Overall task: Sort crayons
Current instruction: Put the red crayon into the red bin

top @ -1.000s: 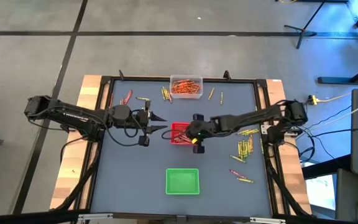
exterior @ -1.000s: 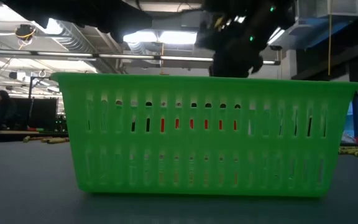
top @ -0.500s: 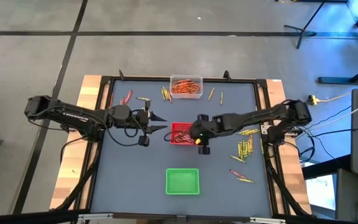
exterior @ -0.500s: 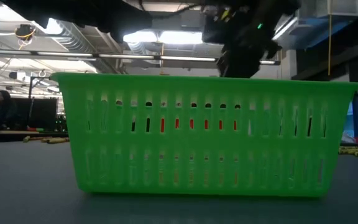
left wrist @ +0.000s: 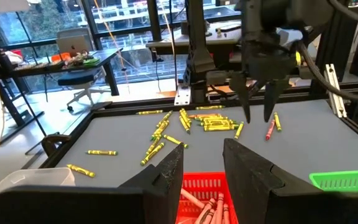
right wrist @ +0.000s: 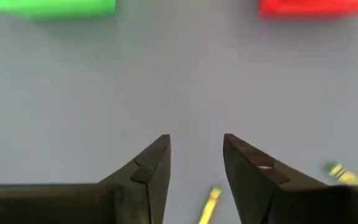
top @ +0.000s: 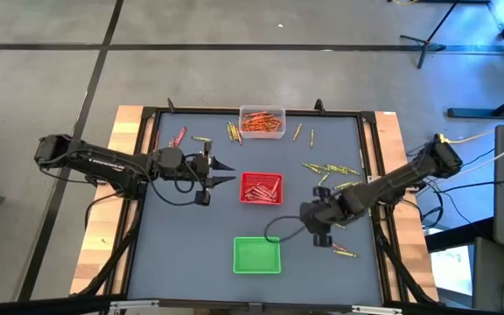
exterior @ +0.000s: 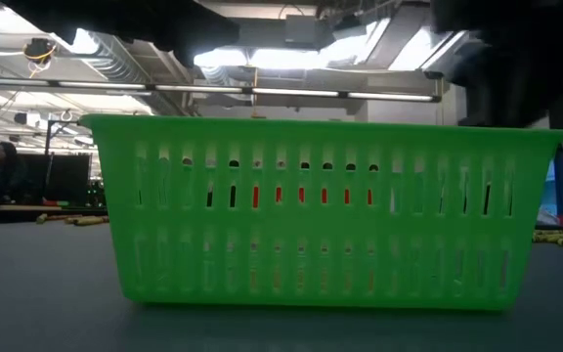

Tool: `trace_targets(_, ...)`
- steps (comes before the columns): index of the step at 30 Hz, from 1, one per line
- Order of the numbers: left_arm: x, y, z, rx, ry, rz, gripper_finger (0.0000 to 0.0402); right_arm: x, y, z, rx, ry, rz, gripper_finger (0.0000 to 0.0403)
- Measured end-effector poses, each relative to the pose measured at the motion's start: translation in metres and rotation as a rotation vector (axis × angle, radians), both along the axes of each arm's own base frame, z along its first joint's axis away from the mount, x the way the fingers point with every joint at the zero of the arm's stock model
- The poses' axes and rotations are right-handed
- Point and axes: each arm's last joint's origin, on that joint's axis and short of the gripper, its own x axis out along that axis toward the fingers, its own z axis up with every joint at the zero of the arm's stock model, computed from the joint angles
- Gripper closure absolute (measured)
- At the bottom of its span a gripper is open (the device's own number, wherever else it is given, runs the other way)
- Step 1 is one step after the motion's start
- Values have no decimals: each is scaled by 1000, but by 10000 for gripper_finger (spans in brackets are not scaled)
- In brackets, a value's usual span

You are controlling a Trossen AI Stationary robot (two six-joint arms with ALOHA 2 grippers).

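Crayons lie scattered on the grey table: yellow-green ones at the right, red ones at the far left, and a few near the right front. More red crayons lie in the red tray. My right gripper hangs open, pointing down, over bare table between the red tray and the green tray, with a yellow crayon on the table below it. My left gripper is level and open, just left of the red tray, holding nothing.
A clear tray full of orange crayons stands at the far edge, middle. In the low view the green tray fills the foreground. A raised black frame borders the table. Bare table lies at the near left.
My right gripper has swung from above the red tray toward the table's right and near edges, rising a little and tipping more steeply downward. It now hangs over bare table by the green tray's far right corner.
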Motion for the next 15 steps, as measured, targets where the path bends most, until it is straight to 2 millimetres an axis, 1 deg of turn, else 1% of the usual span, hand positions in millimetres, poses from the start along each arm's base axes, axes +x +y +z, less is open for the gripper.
trace_targets(7,0,0,1,0,-7,0,302,-28,25,-25,51,100,-71,259)
trace_targets(12,0,0,1,0,-7,0,302,-47,33,-42,62,177,-143,259)
trace_targets(15,0,0,1,0,-7,0,302,-52,35,-50,74,191,-179,259)
